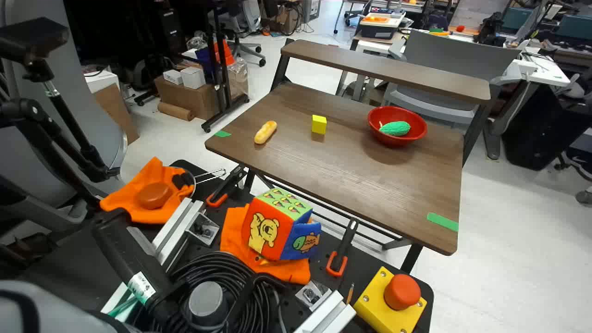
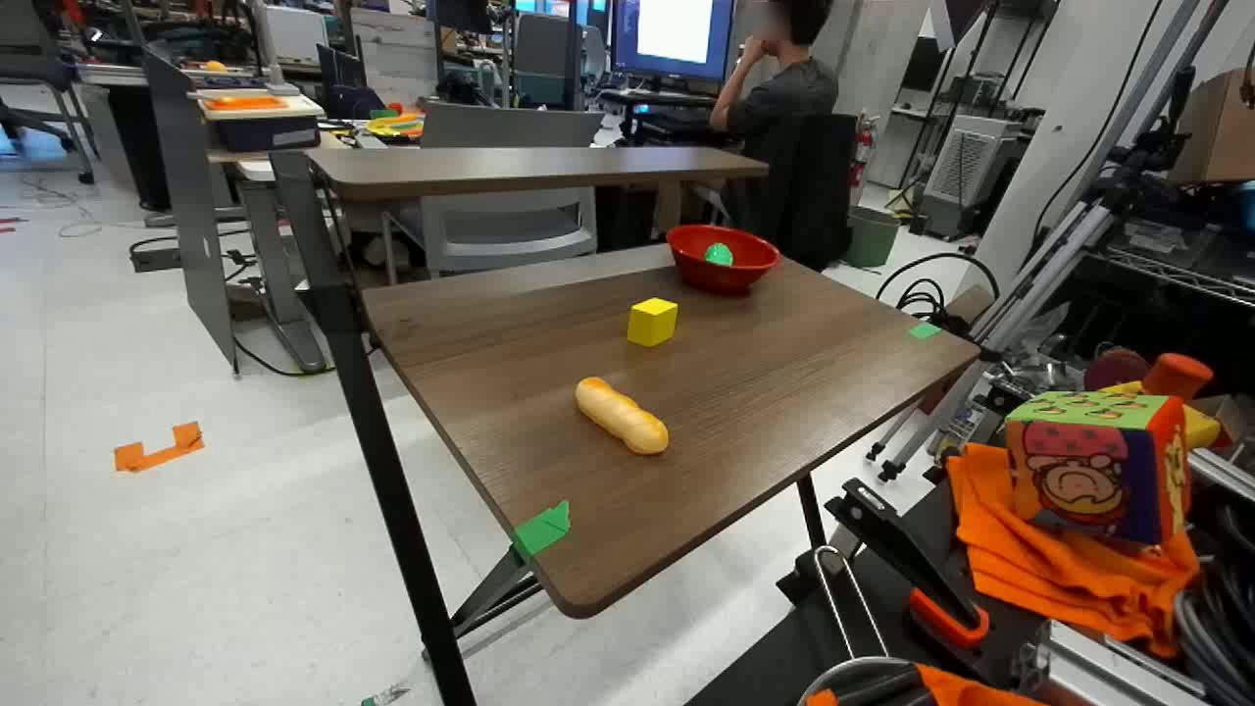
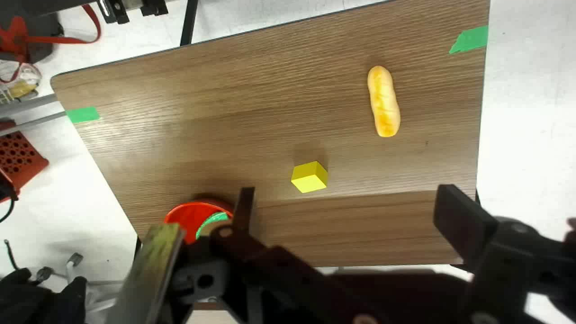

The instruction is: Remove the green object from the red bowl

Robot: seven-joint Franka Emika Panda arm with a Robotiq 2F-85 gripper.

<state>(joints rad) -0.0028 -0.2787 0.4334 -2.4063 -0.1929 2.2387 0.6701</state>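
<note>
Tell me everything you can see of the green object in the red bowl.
The green object is bright green and elongated, with rounded ends, a bumpy surface and a small pale stem-like bit at one end. It looks like a toy vegetable, perhaps plastic; the exact material is unclear. It lies on its side inside the red bowl, touching only the bowl as far as the views show. In the wrist view, the open gripper partly hides it without holding it.
</note>
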